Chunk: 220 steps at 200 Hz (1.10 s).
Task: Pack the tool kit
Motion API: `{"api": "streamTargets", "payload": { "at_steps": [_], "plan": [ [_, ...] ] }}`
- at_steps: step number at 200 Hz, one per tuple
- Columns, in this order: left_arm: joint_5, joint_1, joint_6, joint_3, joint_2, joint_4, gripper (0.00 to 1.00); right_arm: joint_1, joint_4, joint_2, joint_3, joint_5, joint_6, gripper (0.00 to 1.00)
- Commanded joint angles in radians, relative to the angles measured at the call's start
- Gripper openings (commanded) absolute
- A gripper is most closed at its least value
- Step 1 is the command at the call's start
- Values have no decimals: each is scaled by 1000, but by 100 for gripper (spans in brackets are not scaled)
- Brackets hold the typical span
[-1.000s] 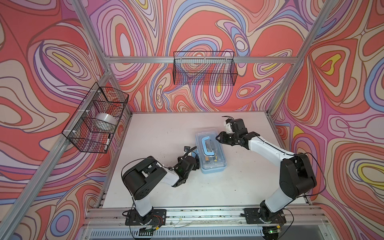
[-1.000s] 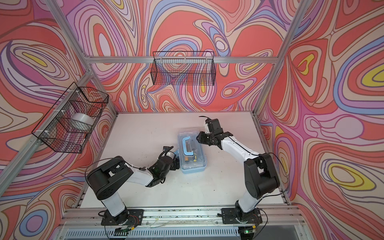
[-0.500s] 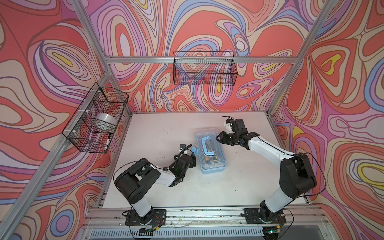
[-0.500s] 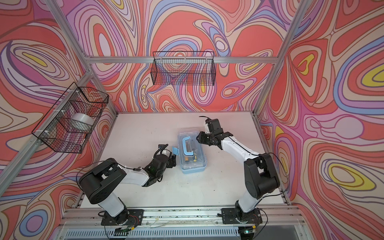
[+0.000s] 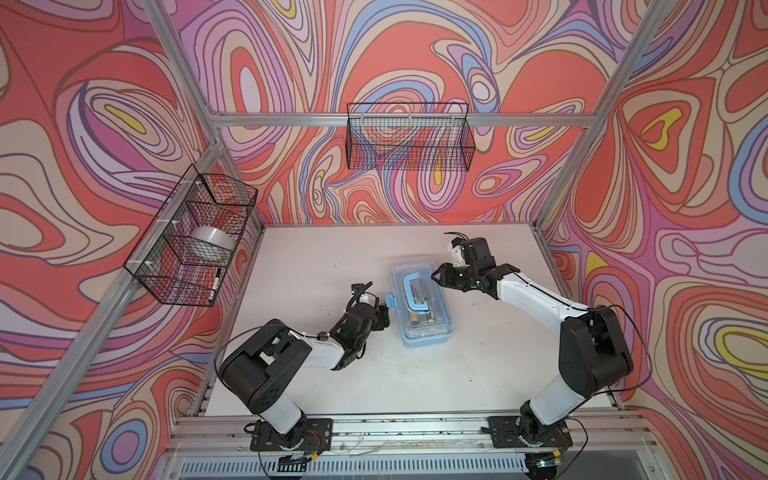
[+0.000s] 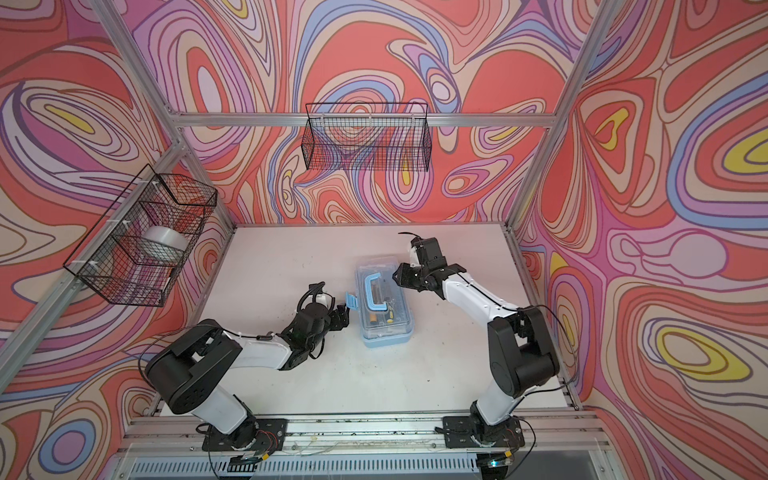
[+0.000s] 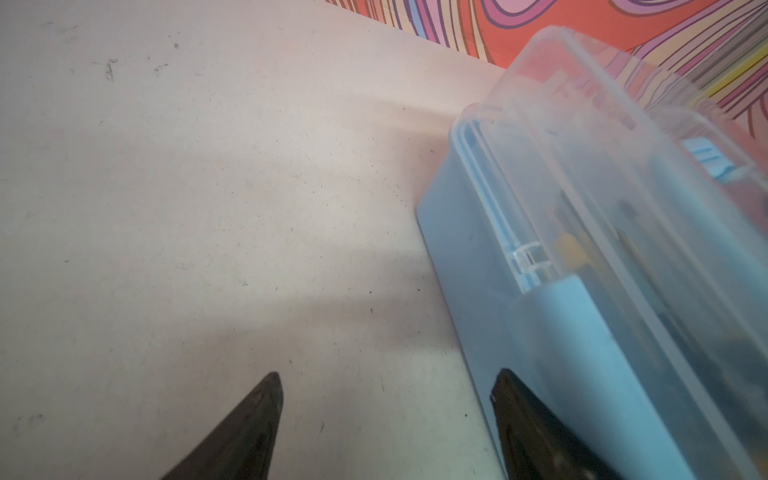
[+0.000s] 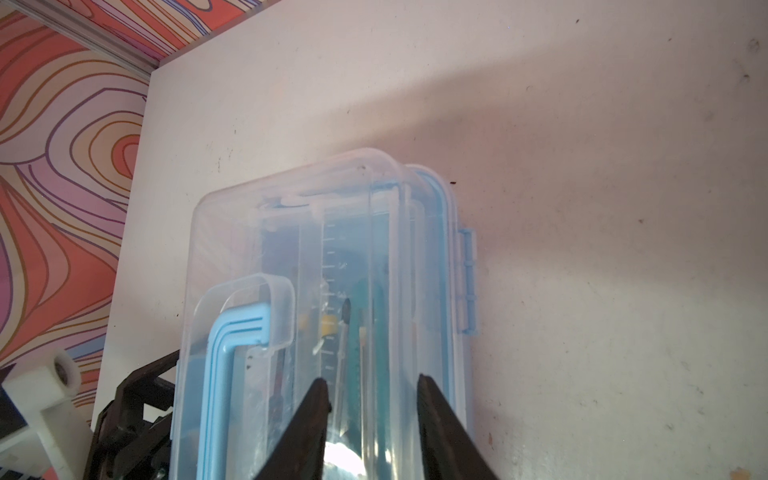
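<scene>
We see the blue box [image 5: 419, 307] lying on the table [image 5: 316, 257], lid [image 8: 291, 216] on top. Our left gripper [image 5: 385, 319] stands released beside the box's flipped-out latch [image 5: 390, 300]; our right gripper [image 5: 436, 275], narrowly parted and grasping nothing, hangs over the box's lid.

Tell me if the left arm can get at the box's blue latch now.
Probably yes. The latch sticks out of the tool box on the side facing the left claw, which is open right beside it, nothing between. The right claw sits at the far side.
</scene>
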Motion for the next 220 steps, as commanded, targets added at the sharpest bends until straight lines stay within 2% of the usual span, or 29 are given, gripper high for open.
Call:
{"api": "streamTargets", "payload": {
  "at_steps": [1, 29, 112, 166, 220],
  "plan": [
    [78, 15, -43, 23, -29, -1, 75, 11, -6, 42, -14, -34, -10, 36],
    [111, 20, -59, 23, -42, -9, 71, 11, -8, 48, -11, -40, -11, 36],
    [162, 22, -118, 89, -90, -79, 67, 11, -3, 47, -20, -45, -12, 36],
    [240, 21, -200, 84, -72, -54, 59, 11, 5, 60, -28, -48, -18, 36],
    [270, 21, -246, 77, -74, -34, 56, 11, 14, 63, -35, -53, -20, 36]
  ]
}}
